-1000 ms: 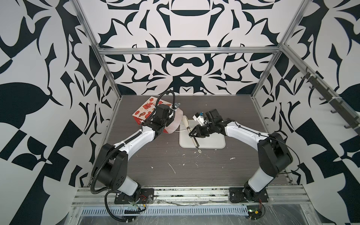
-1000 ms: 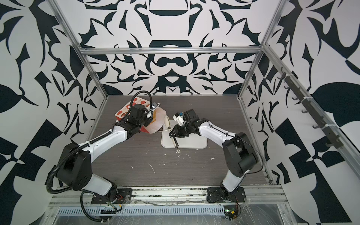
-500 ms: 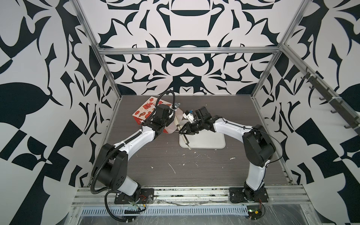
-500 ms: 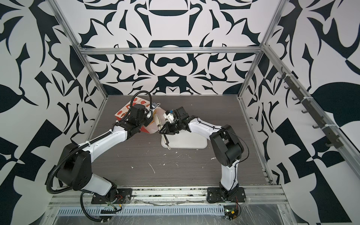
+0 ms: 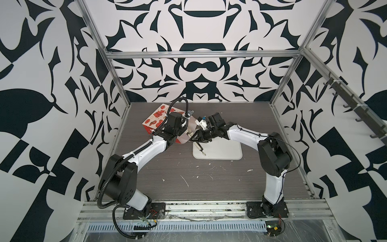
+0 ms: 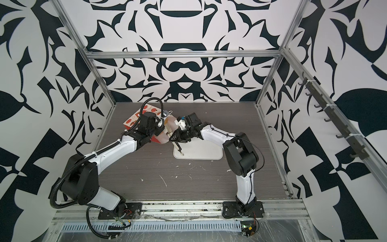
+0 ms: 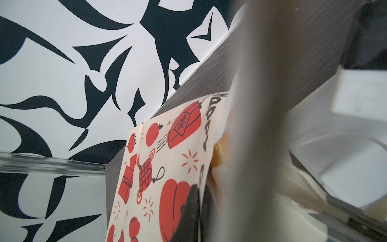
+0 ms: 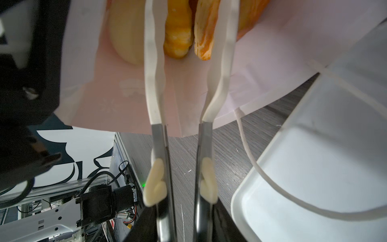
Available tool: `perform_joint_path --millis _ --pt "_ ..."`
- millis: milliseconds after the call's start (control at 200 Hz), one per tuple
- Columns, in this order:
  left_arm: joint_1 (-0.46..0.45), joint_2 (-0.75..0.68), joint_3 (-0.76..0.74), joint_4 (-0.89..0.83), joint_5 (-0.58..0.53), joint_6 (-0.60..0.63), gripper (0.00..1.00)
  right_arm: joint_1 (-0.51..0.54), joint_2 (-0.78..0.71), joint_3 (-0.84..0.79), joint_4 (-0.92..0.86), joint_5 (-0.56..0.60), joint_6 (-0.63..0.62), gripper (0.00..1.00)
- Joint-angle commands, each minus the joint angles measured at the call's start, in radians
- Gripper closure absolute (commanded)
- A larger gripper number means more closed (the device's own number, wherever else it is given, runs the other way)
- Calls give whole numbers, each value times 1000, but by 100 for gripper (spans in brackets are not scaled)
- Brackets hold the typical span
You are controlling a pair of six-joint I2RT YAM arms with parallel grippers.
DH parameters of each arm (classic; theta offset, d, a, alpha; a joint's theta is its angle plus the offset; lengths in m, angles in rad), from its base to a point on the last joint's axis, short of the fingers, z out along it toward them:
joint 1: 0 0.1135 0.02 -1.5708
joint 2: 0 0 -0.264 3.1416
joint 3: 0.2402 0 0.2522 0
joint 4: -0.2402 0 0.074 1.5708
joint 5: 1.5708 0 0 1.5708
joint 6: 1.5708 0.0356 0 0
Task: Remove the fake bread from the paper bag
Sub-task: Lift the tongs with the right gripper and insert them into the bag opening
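You have red-and-white printed paper gift bag (image 5: 155, 118) (image 6: 134, 120) (image 7: 167, 167) on its side at back left of dark wood-grain table (image 5: 209, 184) (image 6: 188, 184), mouth facing flat white plastic tray (image 5: 226, 150) (image 6: 205, 152) (image 8: 314, 167). Tray sits mid-table, just right of bag. Golden plastic toy bread pieces (image 8: 178, 35) lie side by side inside bag, near mouth. Your white-tipped metal tongs (image 8: 158, 136) reach into mouth, two pieces between arms. White cord handle (image 8: 246, 146) trails from bag onto tray.

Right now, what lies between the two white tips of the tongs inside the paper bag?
In the right wrist view, a golden-yellow pastry and an orange flaky piece lie side by side between the tongs, inside the paper bag.
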Motion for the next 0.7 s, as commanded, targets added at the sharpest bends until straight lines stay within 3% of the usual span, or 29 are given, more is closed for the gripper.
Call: perform_joint_path --millis 0,355,695 --pt "5 -3 -8 26 -12 -2 93 2 0 63 14 -8 -8 60" --pt "6 1 -6 24 -15 1 92 4 -6 131 -165 93 -62 60" --pt "6 9 -7 24 -17 3 93 3 -6 182 -225 78 -22 59"
